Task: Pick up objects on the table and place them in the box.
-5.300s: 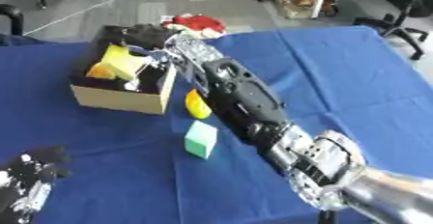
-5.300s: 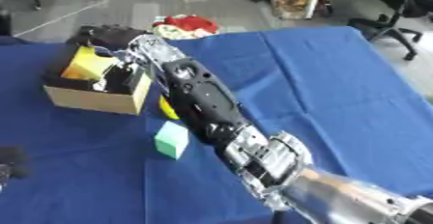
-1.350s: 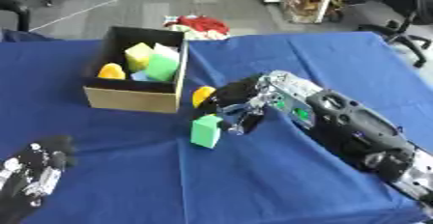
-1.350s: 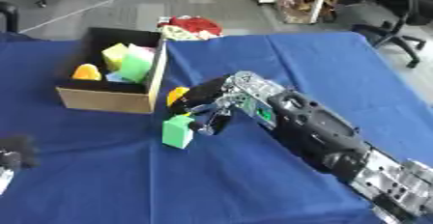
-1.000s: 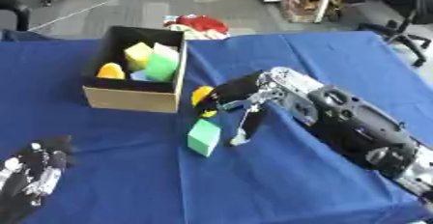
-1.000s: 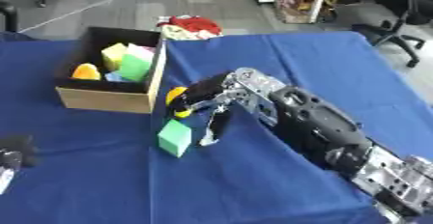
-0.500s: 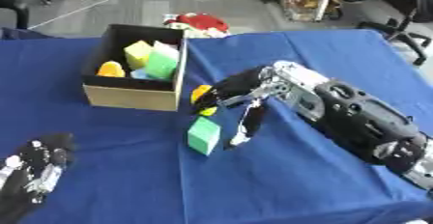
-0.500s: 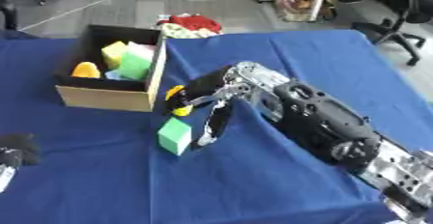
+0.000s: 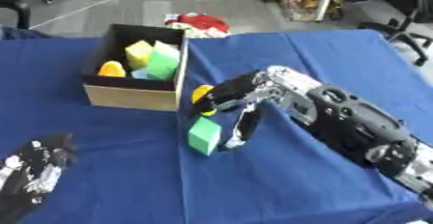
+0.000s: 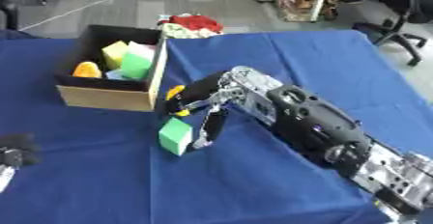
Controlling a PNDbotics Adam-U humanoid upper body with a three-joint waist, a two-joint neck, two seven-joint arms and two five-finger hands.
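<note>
Green block (image 9: 204, 135): lies on the blue table (image 9: 338, 63), just left of my right hand (image 9: 241, 103), not yet lifted.
Right fingers (image 9: 244, 126): spread and reaching down, one long finger just beside the block's right face, others arched over a yellow object (image 9: 201, 93); nothing held as far as I can see.
Yellow object: sits between the block and the cardboard box (image 9: 135, 97), near its front corner.
Progress: box already holds yellow, green and orange pieces; by my judgement two pieces are left on the cloth.
Left hand (image 9: 30, 175): idle at the lower left corner, fingers relaxed.
</note>
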